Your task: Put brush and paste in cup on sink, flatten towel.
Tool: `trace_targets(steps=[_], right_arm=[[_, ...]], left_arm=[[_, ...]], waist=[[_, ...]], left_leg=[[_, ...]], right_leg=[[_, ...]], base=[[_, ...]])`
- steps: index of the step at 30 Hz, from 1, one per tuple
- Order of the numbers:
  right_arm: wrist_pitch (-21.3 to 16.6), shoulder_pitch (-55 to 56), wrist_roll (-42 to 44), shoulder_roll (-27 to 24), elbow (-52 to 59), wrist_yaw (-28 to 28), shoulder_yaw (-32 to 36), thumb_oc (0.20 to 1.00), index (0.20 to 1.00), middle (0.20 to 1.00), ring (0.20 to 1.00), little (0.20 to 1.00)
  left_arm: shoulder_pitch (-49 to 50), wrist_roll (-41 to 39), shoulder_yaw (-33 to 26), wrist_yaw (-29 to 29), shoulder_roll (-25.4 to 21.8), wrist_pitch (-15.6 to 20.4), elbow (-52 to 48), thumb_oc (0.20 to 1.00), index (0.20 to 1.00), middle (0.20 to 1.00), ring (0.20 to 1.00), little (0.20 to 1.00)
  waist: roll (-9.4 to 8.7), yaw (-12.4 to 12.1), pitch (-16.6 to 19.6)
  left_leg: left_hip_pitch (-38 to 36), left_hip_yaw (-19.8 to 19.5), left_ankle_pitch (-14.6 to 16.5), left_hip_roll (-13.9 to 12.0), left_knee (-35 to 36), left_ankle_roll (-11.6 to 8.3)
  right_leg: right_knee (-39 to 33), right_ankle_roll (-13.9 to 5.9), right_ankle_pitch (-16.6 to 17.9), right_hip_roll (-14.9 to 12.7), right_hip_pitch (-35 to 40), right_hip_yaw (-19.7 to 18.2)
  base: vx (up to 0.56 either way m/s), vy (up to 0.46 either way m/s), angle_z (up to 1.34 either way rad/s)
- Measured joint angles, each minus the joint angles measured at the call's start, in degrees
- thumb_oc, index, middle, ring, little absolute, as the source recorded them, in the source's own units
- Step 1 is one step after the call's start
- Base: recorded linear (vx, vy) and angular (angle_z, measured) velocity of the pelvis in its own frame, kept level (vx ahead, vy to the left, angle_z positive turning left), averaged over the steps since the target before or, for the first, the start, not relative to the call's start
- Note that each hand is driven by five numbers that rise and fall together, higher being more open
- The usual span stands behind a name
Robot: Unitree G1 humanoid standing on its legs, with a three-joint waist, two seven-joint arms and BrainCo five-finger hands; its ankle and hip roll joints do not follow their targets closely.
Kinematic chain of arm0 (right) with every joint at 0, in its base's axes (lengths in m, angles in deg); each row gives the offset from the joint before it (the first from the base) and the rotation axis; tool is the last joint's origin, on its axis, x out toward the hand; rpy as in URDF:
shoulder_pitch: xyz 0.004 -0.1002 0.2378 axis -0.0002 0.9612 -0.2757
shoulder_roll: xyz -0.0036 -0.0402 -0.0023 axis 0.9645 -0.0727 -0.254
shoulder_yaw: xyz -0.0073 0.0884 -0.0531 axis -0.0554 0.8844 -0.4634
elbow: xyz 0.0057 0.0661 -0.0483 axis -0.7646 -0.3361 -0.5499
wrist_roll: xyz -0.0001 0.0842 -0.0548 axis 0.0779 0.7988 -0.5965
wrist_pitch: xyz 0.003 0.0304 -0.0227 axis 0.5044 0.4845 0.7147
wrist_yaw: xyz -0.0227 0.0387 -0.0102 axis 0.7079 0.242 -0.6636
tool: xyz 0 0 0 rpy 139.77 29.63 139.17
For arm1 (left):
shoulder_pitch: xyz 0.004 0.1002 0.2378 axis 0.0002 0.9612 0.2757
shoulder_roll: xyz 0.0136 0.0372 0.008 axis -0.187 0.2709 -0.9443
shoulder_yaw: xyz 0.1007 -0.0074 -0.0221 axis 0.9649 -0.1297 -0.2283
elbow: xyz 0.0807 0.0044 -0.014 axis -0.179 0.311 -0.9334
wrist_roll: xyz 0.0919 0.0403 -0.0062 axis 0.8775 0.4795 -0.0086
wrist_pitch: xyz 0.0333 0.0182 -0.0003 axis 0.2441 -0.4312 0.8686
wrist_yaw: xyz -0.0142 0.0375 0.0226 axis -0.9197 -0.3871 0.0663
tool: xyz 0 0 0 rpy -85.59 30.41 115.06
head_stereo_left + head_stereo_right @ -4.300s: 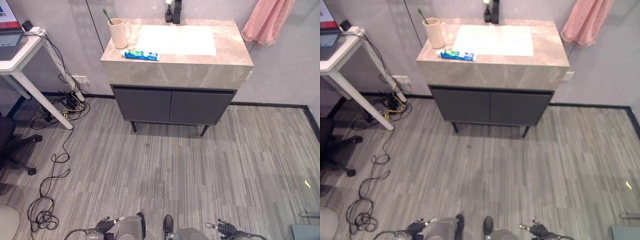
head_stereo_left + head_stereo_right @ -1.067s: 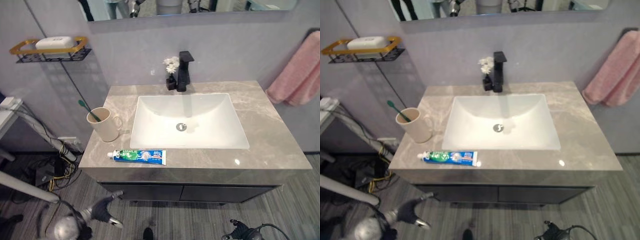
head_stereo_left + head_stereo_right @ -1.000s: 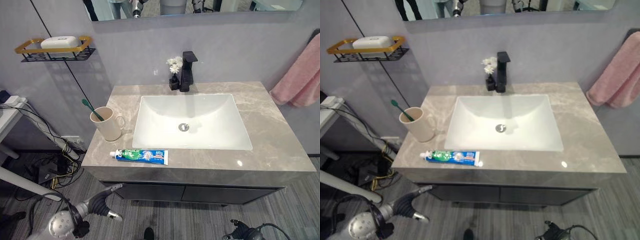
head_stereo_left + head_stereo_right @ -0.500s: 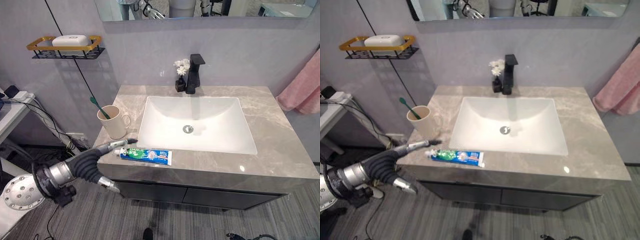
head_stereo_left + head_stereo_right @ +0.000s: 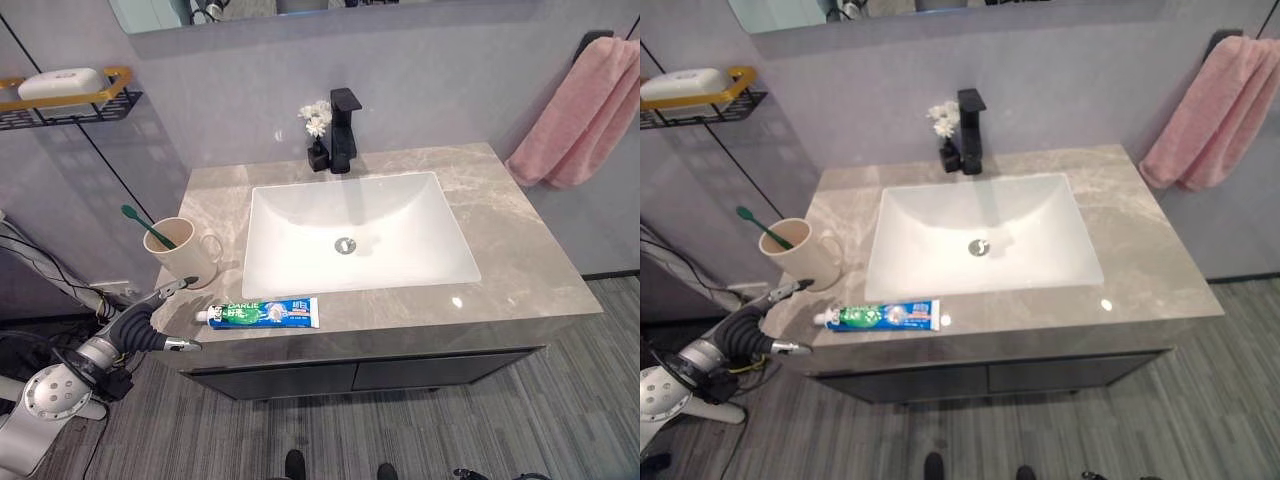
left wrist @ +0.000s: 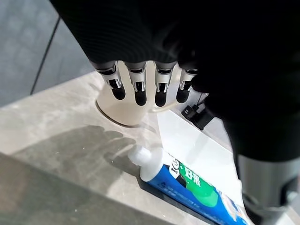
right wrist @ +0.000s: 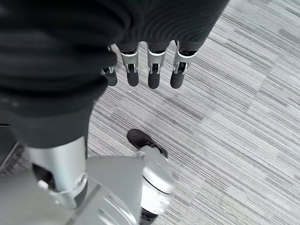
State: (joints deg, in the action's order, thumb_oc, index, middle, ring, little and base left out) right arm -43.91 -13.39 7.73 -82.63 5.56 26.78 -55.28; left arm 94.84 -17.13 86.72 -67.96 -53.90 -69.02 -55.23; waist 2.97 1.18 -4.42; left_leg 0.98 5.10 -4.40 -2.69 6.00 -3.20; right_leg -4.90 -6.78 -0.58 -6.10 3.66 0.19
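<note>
The paste [image 5: 262, 313] lies flat on the near left part of the table [image 5: 520, 270], in front of the sink [image 5: 350, 235], with its white cap pointing left. The left hand [image 5: 150, 318] is at the near left corner of the table, just left of the cap and not touching the tube; its fingers [image 6: 137, 86] are straight and fully open, and it holds nothing. In the left wrist view the fingertips hang above the table surface, the cup stands beyond them and the cap end of the paste [image 6: 185, 180] lies close below them. The cup [image 5: 185, 253] stands upright on the left side of the table, just behind the hand and left of the sink, its handle turned to the right. The brush [image 5: 145, 227] is already in the cup and leans to the left, its green head above the rim. The towel [image 5: 580, 110] is pink and hangs bunched on the wall at the far right, well apart from the hand. The right hand [image 7: 145, 61] hangs over the floor [image 7: 243, 93] with relaxed, nearly straight fingers, and it is empty.
</note>
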Motion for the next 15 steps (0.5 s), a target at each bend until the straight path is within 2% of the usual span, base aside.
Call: trace_targets(steps=[5, 15], right_arm=[[0.0, -0.1, 0.0, -0.1, 0.6, 0.0, 0.0, 1.0, 1.0, 1.0, 1.0, 1.0], [0.0, 0.1, 1.1, -0.2, 1.2, 0.0, 1.2, 1.0, 1.0, 1.0, 1.0, 1.0]], left_arm=[[-2.3, 0.6, 3.8, 0.0, 1.0, -0.1, 1.0, 1.0, 1.0, 1.0, 1.0, 1.0], [-5.6, 4.8, 6.3, 0.1, 1.1, -0.4, 2.5, 1.0, 1.0, 1.0, 1.0, 1.0]], waist=[[0.42, 0.4, -0.5], [0.34, 1.3, -1.6]], left_leg=[[0.0, 0.7, 0.0, -0.1, 0.0, 0.03], [0.2, 1.6, 0.0, -0.2, 0.0, 0.05]], right_leg=[[-0.1, -0.18, 0.3, 0.0, -0.5, -1.1], [-0.2, -0.35, 0.5, 0.0, -1.2, -1.7]], base=[[0.0, 0.02, -0.1], [0.0, 0.011, -0.04]])
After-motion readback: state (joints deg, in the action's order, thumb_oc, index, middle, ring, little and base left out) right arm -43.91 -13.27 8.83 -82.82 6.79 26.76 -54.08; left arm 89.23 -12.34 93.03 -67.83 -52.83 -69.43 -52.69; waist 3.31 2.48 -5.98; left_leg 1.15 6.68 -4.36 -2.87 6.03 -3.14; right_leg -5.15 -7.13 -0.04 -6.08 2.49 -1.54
